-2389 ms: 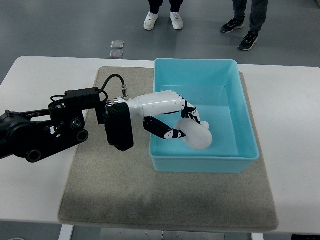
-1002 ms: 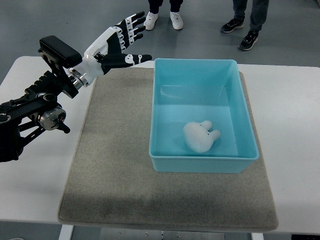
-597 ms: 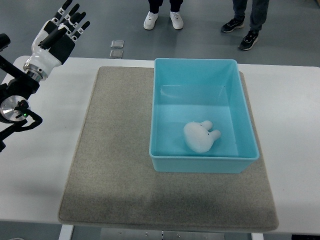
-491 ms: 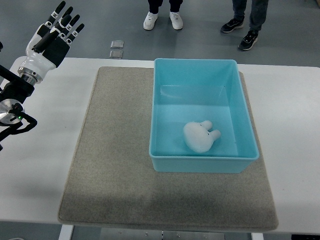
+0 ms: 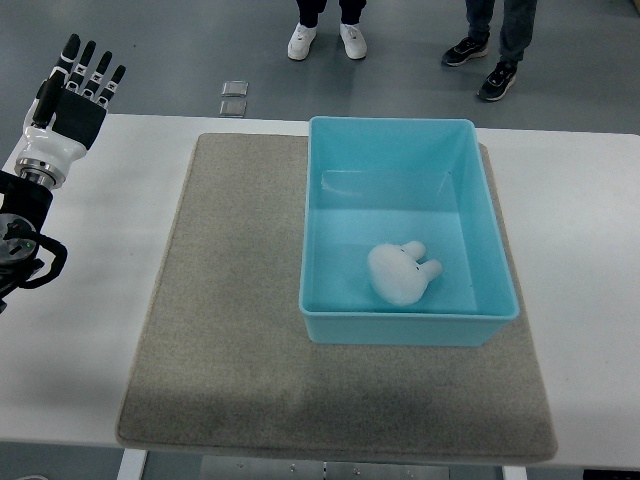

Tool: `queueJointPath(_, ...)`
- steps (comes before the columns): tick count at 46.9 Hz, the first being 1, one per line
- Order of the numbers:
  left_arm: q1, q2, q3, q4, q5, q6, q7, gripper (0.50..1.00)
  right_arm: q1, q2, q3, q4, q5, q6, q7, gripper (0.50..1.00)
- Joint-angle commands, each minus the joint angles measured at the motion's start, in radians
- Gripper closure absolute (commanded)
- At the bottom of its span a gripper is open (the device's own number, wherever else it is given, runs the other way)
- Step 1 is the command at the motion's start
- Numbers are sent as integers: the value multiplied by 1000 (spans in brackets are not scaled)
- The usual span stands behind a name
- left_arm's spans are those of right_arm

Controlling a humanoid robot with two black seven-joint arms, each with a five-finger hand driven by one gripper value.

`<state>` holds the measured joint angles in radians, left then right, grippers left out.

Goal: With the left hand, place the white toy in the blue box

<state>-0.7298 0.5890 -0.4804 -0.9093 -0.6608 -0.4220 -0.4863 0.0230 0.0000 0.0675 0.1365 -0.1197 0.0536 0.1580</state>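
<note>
Now soft, rounded white toy inside rigid blue box; left robot hand splayed, seemingly empty.

Left hand raised at far left, fingers spread.

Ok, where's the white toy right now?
In the top view, the white toy lies inside the blue box, near its front wall, far from the left hand.

A single camera looks steeply down from the robot's own side, set high enough to take in nearly the whole white surface. It faces away from the robot, so the grey floor beyond the far edge fills the top of the frame.
</note>
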Motion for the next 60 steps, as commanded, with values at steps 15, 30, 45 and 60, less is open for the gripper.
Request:
queueJointPath(15, 15, -93, -29, -5, -131, 2, 9, 500, 0, 0, 0, 0, 0, 0, 0, 564)
queueJointPath(30, 27, -155, -61, -14, -129, 0, 12, 500, 0, 0, 0, 0, 0, 0, 0, 564)
queueJointPath(45, 15, -150, -57, -5, -95, 54, 23, 500, 0, 0, 2, 5, -2, 11, 0, 564)
queueJointPath(60, 16, -146, -76, -2, 291, 206, 11, 500, 2, 0, 0, 8, -14, 12, 0, 564)
